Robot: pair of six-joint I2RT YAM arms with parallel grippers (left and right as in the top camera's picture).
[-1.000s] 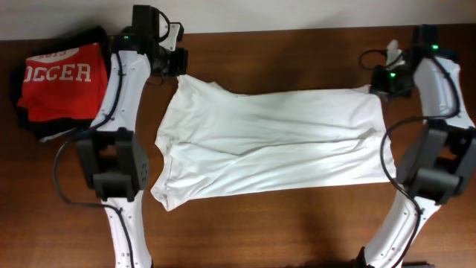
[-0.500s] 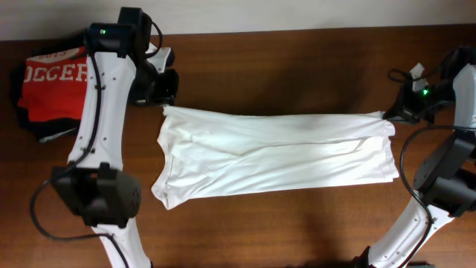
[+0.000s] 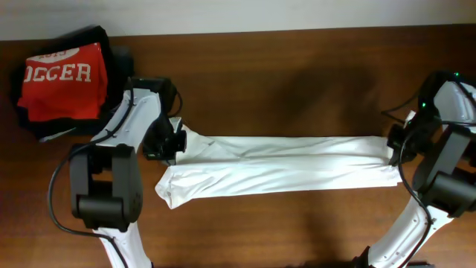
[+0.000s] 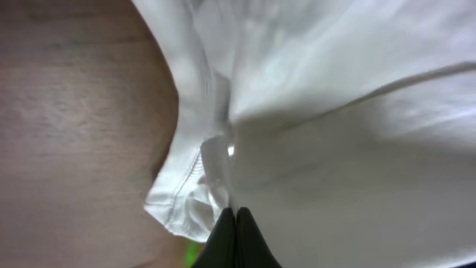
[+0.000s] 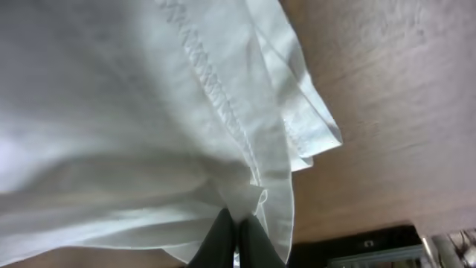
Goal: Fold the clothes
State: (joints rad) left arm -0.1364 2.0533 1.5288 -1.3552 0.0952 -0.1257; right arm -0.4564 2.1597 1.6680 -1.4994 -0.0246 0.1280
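White T-shirt (image 3: 282,160) lies as a long band across the wooden table (image 3: 297,67). The left gripper (image 4: 235,217) is clamped on its shoulder end and the right gripper (image 5: 236,223) on its hem. The fold would likely land best if both held edges were lowered together, taut and level with the near edge.

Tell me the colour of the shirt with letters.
The shirt is red, its letters white; overhead view shows best.
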